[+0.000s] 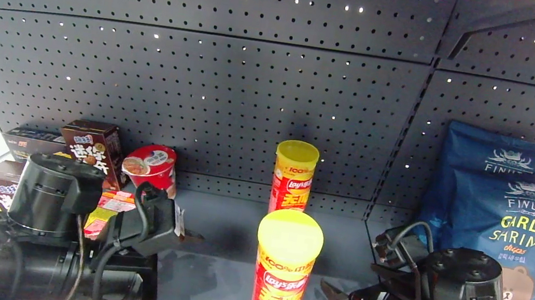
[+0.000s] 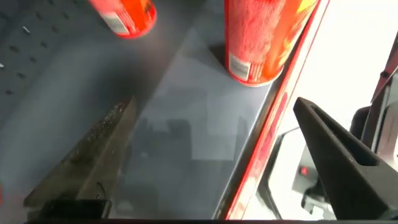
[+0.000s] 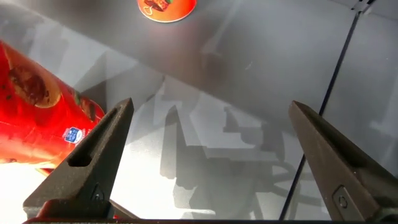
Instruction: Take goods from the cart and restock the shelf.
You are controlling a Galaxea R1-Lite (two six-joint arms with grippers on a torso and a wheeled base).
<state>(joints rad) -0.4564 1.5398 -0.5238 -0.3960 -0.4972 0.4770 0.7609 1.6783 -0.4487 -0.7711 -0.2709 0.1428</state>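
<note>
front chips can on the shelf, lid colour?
Yellow lid on the red front can; the head view shows it best.

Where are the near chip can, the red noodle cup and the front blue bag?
near chip can (image 1: pixel 281 288), head view, on its red side.
noodle cup (image 1: pixel 150 162), head view, on its lid.
front blue bag (image 1: pixel 518 227), head view, on its printed face.

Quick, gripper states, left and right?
Left gripper: open, holding nothing.
Right gripper: open, holding nothing.
</note>
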